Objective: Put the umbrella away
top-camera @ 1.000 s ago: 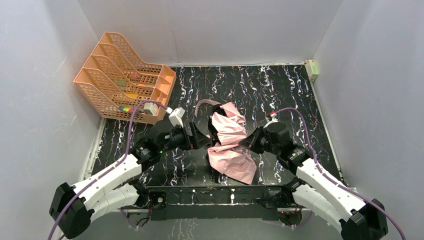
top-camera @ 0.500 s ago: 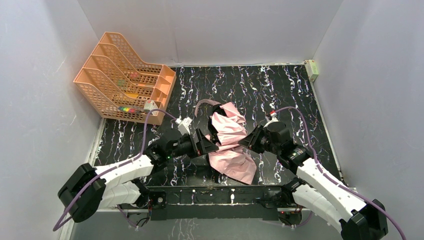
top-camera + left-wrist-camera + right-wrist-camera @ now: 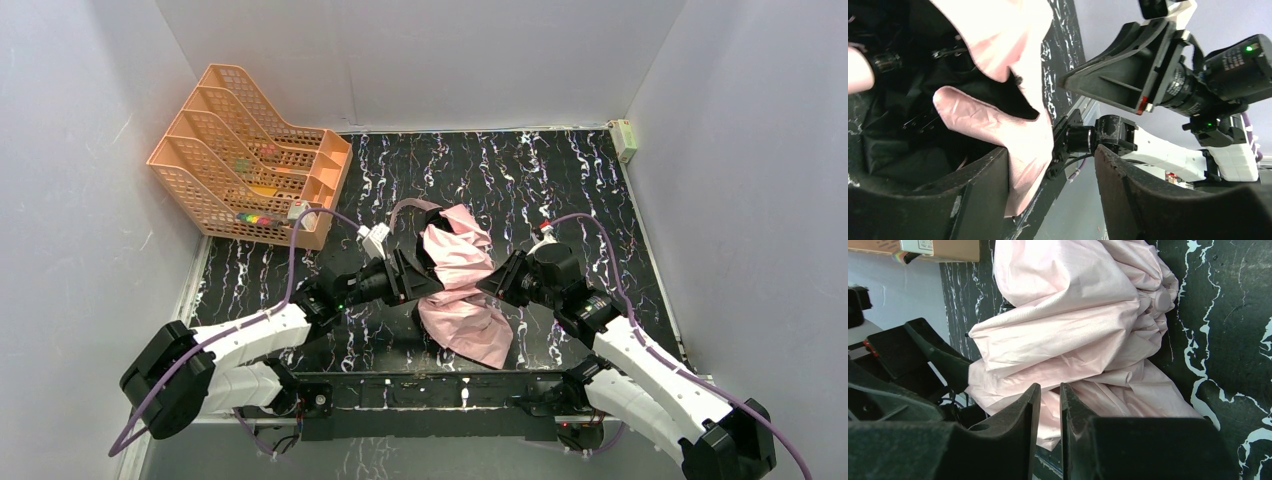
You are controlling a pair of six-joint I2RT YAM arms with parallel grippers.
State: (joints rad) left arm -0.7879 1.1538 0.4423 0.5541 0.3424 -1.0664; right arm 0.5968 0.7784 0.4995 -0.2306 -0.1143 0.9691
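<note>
Left claw (image 3: 1050, 150) is about half open, one finger (image 3: 983, 180) against a pink fold of the umbrella (image 3: 462, 300). Right claw (image 3: 1050, 386) is drawn nearly closed at the umbrella's other side, with only a slit between the jaws, and I cannot tell whether it pinches any cloth. I see the umbrella lying crumpled between both claws, pink outward with black inside, on the dark marbled table (image 3: 560, 180). An orange file rack (image 3: 240, 150) stands well off at the far left.
</note>
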